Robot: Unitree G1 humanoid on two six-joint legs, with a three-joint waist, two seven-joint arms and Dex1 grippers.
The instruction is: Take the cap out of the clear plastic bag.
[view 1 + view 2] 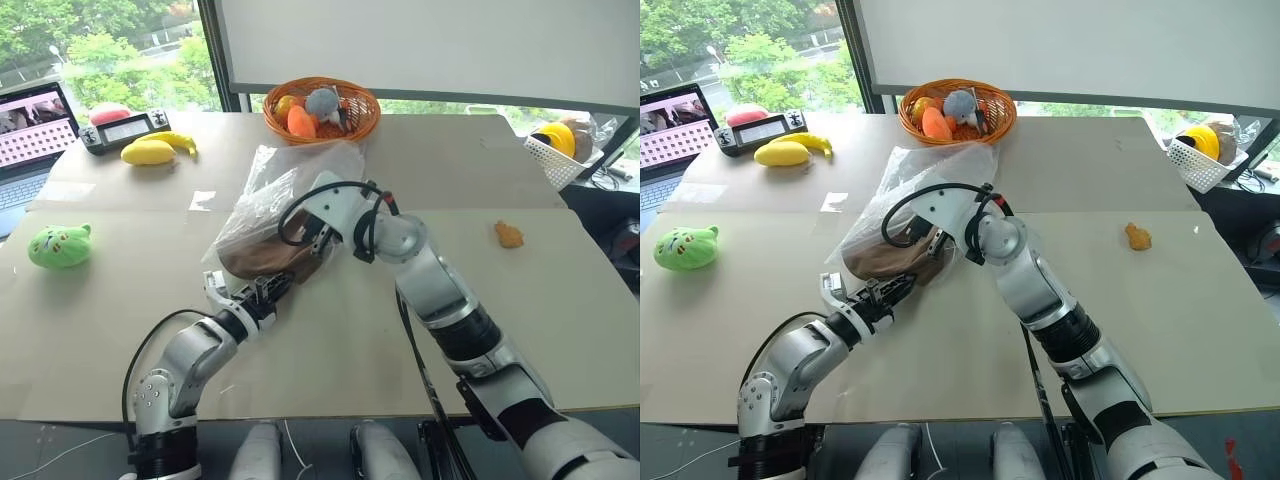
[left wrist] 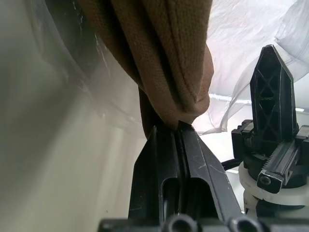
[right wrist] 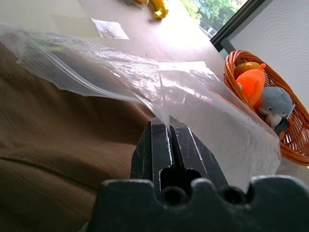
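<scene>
The left gripper (image 2: 176, 126) is pinched tight on a fold of the brown cap (image 2: 166, 58), its forearm reaching in low over the table (image 1: 520, 330). The right gripper (image 3: 164, 123) is clamped on the edge of the clear plastic bag (image 3: 193, 92), its arm bent across from the right, holding it up. The cap sits mostly inside the bag, mid-table, in front of the wicker basket (image 1: 322, 125). No writing is legible anywhere.

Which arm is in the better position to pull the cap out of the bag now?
The left. Its gripper is shut on the cap, while the right gripper pinches the clear plastic bag, holding it back.
</scene>
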